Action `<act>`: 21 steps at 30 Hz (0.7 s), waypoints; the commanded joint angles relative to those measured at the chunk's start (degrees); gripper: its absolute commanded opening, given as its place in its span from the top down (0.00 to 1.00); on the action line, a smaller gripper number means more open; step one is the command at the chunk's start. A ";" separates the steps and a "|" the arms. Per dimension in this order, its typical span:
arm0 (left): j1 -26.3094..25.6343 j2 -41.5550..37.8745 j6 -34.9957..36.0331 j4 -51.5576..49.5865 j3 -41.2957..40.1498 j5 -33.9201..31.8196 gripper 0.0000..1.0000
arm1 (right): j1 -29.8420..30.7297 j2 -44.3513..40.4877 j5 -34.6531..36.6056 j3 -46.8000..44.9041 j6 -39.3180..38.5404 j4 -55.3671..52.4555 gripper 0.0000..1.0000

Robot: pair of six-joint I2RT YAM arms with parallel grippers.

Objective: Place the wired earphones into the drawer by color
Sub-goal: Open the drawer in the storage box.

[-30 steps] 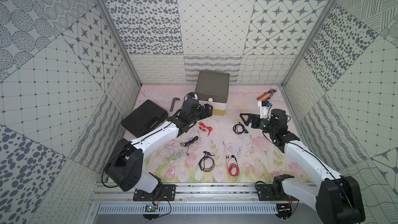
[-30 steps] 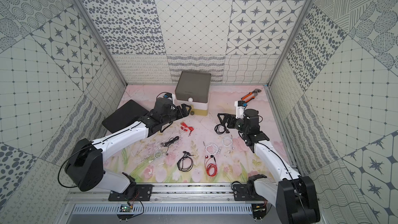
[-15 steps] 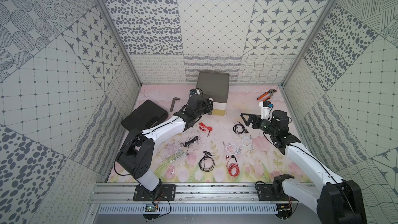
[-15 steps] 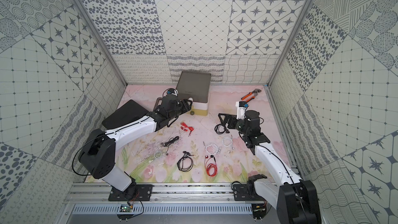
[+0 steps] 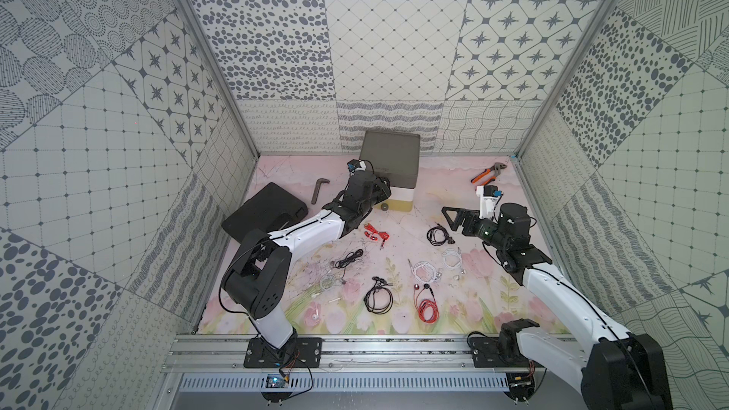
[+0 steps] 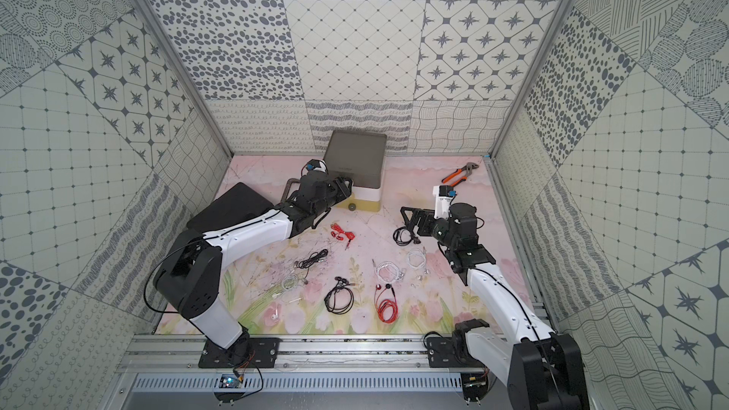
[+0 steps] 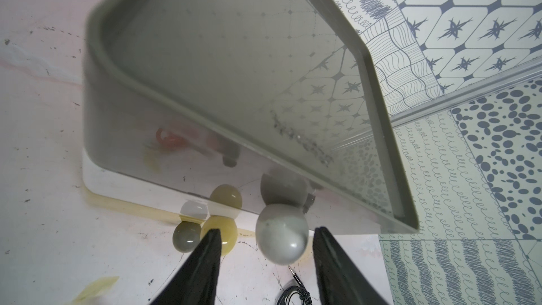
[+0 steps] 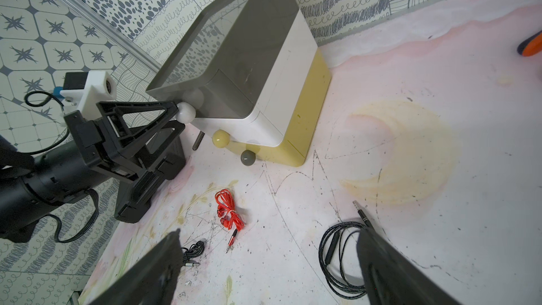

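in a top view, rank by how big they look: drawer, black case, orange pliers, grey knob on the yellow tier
1. drawer and black case: about alike, and the left arm hides part of the case, so unranked
2. orange pliers
3. grey knob, smallest

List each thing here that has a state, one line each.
drawer, all three tiers shut
left gripper, open, jaws either side of the white knob
right gripper, open, empty
wired earphones, coiled, lying loose on the table
black case, closed, lying flat
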 commanded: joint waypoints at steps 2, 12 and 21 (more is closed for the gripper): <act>0.17 1.37 -0.24 4.56 1.96 -0.15 0.45 | 0.11 -0.95 0.41 -0.58 0.80 2.83 0.03; 0.37 2.80 -0.73 5.48 2.61 0.94 0.52 | 0.10 -0.87 0.38 -0.75 0.85 3.12 0.03; 0.44 3.09 -0.84 5.79 2.27 1.39 0.61 | 0.11 -0.95 0.55 -0.80 0.90 3.28 0.03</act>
